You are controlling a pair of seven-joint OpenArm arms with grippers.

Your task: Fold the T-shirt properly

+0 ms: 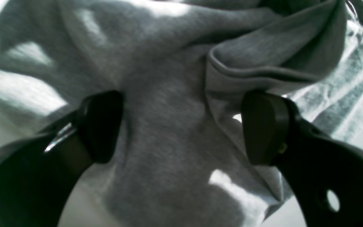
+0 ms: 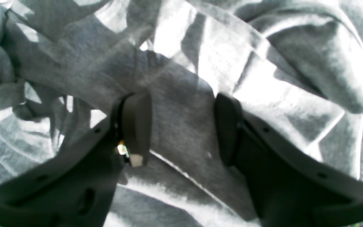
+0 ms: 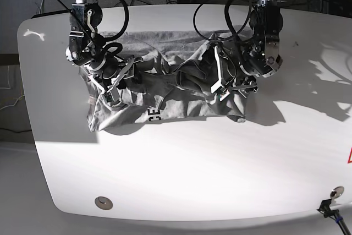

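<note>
Fabric of the T-shirt (image 3: 165,100) lies bunched on our white table (image 3: 181,163). Our left gripper (image 1: 181,126) has its jaws spread wide over a grey fold; our right gripper (image 2: 181,126) stands half-spread, holding nothing.

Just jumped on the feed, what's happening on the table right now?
Two robot arms are working on a wrinkled light grey cotton T-shirt bunched up on the white table. The left gripper has its jaws wide open, straddling a ridge of fabric beside a hem without pinching it. The right gripper is partly open over the cloth, also with fabric between its fingers but no clear grip. The shirt is not yet folded.
</note>
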